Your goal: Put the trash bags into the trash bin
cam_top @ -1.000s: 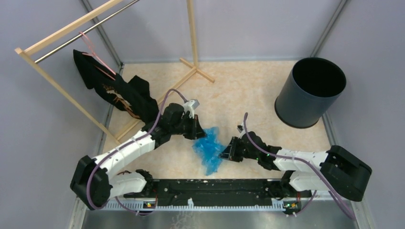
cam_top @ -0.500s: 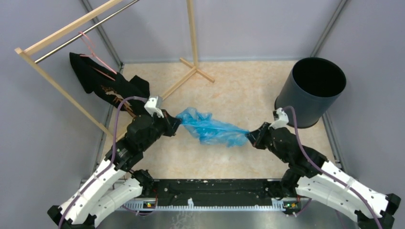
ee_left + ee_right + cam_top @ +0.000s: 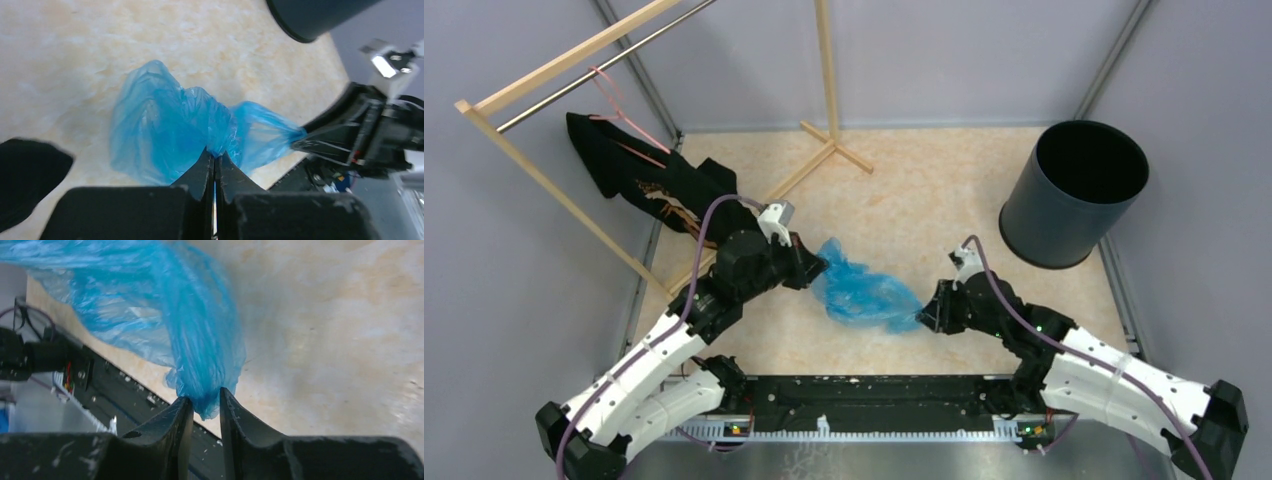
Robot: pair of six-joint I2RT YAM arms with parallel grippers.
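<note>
The light-blue trash bag hangs bunched between my two grippers over the middle of the table. My left gripper is shut on the bag's left end; in the left wrist view its jaws meet with blue film pinched at the tips. My right gripper is at the bag's right end. In the right wrist view its jaws stand slightly apart, with the bag's gathered tip lying in the gap. The dark grey trash bin stands upright at the far right, its mouth facing up, apart from both grippers.
A wooden clothes rack stands at the back left with a black garment hanging from its rail, just behind the left arm. The black base rail runs along the near edge. Grey walls close the sides.
Half a second ago the bag was stretched taut between the grippers. Both have since moved toward each other and the bag sags. The right jaws have parted a little.
</note>
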